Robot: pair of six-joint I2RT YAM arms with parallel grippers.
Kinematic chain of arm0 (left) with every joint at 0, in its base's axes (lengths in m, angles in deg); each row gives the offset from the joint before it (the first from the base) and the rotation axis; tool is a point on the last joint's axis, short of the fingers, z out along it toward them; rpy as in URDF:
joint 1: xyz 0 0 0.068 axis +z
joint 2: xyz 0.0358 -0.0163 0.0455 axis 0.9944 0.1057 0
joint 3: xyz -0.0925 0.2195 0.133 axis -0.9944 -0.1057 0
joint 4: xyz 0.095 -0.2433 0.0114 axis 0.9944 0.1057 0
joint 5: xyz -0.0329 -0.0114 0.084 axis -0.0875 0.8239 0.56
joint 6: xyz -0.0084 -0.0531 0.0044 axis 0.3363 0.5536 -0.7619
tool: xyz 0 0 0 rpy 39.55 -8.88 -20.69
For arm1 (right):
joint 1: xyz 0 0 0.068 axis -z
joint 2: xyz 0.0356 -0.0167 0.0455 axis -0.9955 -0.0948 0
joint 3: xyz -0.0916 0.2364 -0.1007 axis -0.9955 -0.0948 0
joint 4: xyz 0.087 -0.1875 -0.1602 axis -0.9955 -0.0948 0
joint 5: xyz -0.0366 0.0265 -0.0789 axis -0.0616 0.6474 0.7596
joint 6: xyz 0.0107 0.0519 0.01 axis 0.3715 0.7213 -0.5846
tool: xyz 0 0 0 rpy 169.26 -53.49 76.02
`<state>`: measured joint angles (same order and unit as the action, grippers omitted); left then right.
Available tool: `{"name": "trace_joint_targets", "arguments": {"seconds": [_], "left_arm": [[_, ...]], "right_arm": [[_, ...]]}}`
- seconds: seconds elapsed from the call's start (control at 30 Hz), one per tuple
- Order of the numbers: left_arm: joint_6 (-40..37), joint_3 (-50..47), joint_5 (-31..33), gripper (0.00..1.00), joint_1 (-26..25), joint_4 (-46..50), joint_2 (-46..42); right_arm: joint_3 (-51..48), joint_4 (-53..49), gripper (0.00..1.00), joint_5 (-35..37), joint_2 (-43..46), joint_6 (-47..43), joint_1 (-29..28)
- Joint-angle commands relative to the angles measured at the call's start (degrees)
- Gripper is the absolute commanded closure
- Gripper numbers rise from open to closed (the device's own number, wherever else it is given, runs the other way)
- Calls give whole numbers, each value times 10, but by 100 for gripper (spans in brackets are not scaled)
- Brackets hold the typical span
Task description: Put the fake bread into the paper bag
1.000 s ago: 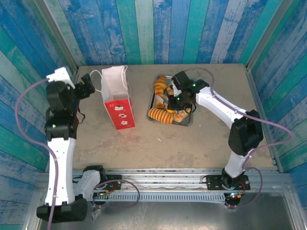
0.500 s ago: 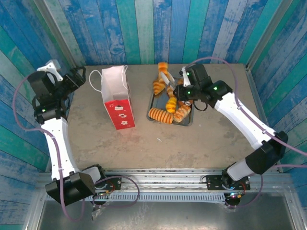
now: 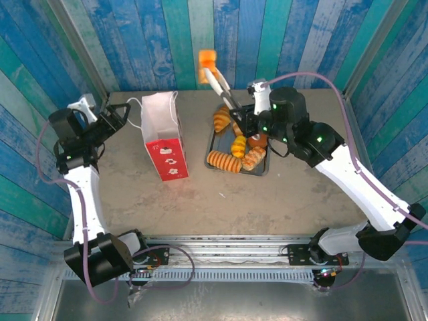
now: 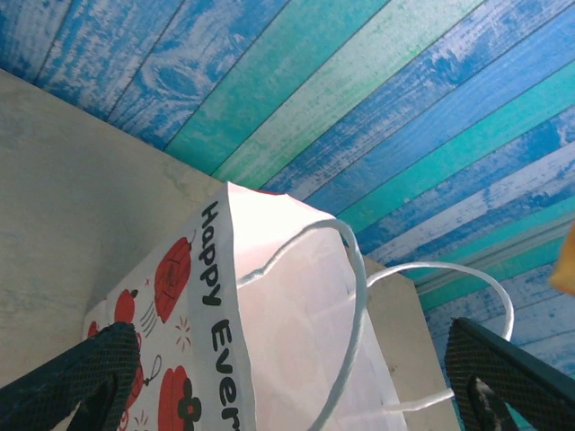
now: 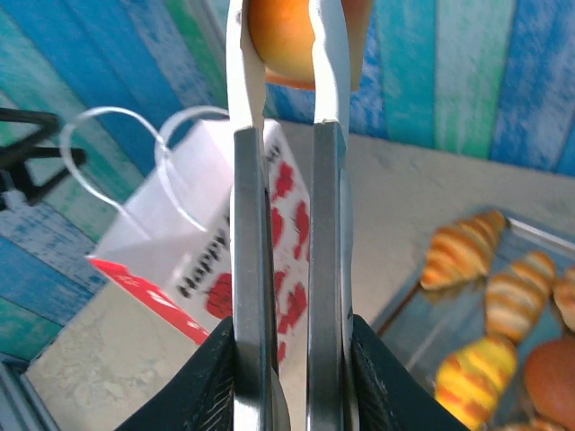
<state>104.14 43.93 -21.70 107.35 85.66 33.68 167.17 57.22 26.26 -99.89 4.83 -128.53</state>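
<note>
Bread is sitting pinched in tongs held by right gripper; needs swinging toward nine o'clock over paper bag, left gripper idling wide.

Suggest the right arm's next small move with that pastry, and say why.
Probably swing the right gripper left until it is over the open top of the paper bag, then lower. It is shut on tongs pinching a piece of fake bread held high, beyond the tray. The bag stands upright to the left, with the open left gripper by its handles.
</note>
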Motion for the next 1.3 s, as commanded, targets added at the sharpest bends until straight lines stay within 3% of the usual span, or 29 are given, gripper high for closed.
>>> {"name": "trace_joint_targets", "arguments": {"seconds": [0.0, 0.2, 0.37, 0.53, 0.8, 1.0, 1.27], "left_arm": [[0, -9, -44, 12, 2, -35, 1], [5, -23, -81, 27, 2, -53, 12], [-6, -25, -67, 42, 2, -47, 16], [-16, -26, -49, 65, 2, -38, 17], [-49, -19, -13, 87, 2, -5, 8], [-66, -17, 16, 93, 2, 15, 0], [-88, -23, 38, 95, 2, 34, -13]], "right_arm": [[48, 67, 88, 27, -13, -35, -34], [106, 76, 88, 31, -65, -48, -100], [134, 74, 88, 47, -106, -48, -147], [154, 65, 88, 54, -141, -34, -165], [167, 39, 89, 71, -186, -5, -175], [198, 2, 89, 67, -227, 28, -176], [217, -22, 89, 72, -264, 79, -175]]}}
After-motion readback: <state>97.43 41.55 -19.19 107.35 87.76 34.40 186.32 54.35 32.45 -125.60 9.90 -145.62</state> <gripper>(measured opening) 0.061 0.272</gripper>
